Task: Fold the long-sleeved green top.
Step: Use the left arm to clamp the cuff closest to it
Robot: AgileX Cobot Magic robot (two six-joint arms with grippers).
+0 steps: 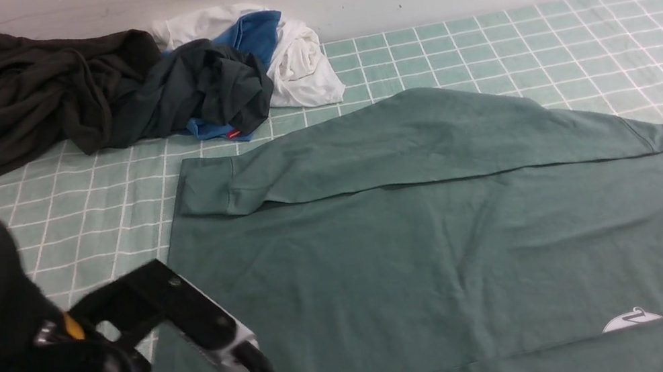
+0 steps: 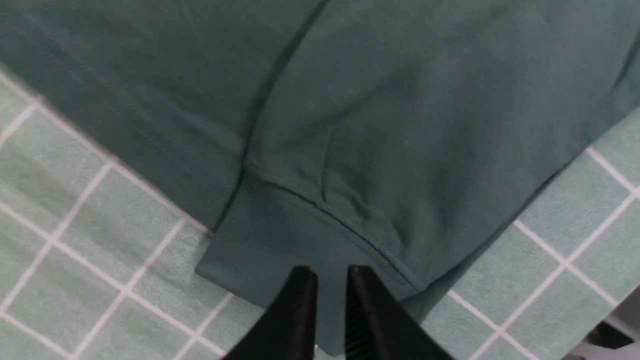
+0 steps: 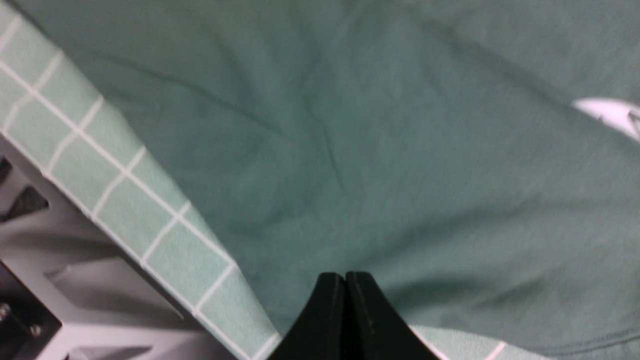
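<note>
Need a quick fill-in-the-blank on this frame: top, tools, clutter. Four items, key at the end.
1. The green long-sleeved top lies spread on the checked mat with one ___ folded across its body.
2. Its chest logo is ___ in colour.
3. Of the left tool and the right tool, only the ___ one shows a gap between its fingers.
4. The pile of other garments sits at the mat's far ___ side.

Missing words: sleeve; white; left; left
</note>
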